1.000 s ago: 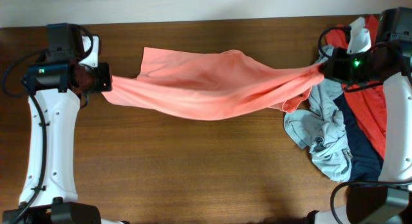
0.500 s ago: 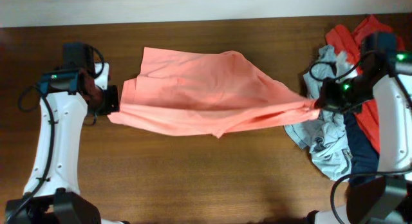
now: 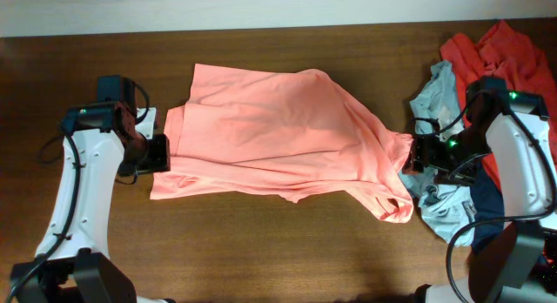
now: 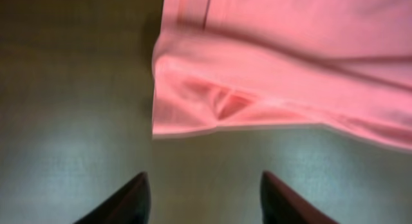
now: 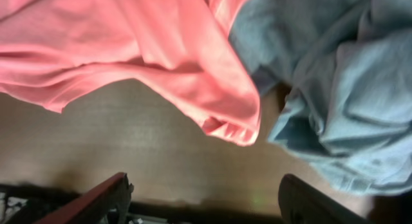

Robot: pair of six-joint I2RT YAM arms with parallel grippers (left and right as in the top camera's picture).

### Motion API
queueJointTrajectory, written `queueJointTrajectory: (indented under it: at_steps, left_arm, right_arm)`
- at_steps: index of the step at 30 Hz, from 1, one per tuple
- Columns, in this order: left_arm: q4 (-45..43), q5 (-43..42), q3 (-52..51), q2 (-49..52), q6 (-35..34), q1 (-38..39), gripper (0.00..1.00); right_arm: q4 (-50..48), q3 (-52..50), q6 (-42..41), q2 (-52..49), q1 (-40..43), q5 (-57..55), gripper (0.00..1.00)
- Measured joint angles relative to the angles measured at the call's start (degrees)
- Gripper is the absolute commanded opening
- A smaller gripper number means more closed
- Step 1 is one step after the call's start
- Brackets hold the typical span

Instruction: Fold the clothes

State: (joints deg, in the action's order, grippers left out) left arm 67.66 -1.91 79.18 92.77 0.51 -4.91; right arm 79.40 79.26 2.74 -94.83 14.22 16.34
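Bright and even from above in the overhead view, sharp enough for the folds in the salmon-pink shirt (image 3: 278, 133). Thin soft shadows under its lower edge on the dark wooden table (image 3: 261, 251). Left wrist view very blurry: fuzzy cloth, a pale shine on the table at the left, smudgy black fingers (image 4: 129, 205) of the left gripper (image 4: 204, 176). Right wrist view a bit clearer, with wrinkles plain in the grey-blue garment (image 5: 335, 89). Dim along the bottom, with the fingers (image 5: 96, 198) of the right gripper (image 5: 206, 180) out of focus.
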Motion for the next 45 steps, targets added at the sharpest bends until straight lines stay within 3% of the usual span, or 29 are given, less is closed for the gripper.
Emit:
queueJointTrajectory:
  at_steps: [9,16,34,38,41,45]
  left_arm:
    - [-36.41,-8.46,-0.37,2.47,1.73,0.22,0.73]
    - [-56.81,-10.10,0.09,18.45,3.30,2.36,0.72]
    - [-62.62,-7.74,17.97,42.73,6.82,4.81,0.71]
    - [-63.73,-5.49,19.26,45.57,7.82,5.29,0.59]
    - [-64.00,-4.63,19.74,45.75,8.66,6.10,0.36]
    - [-64.02,-3.61,19.74,45.79,10.25,7.80,0.15]
  right_arm:
    - [-7.58,-0.11,0.07,0.00,0.00,0.55,0.79]
    - [-9.92,-0.13,0.07,0.00,0.00,1.51,0.78]
    - [-12.37,-0.13,0.00,0.00,-3.78,3.26,0.78]
    - [-12.39,-0.13,0.00,0.00,-3.78,3.48,0.78]
    - [-12.37,-0.13,0.00,0.00,-3.78,3.69,0.78]
    - [-12.35,-0.13,-0.59,0.00,-3.78,3.72,0.78]
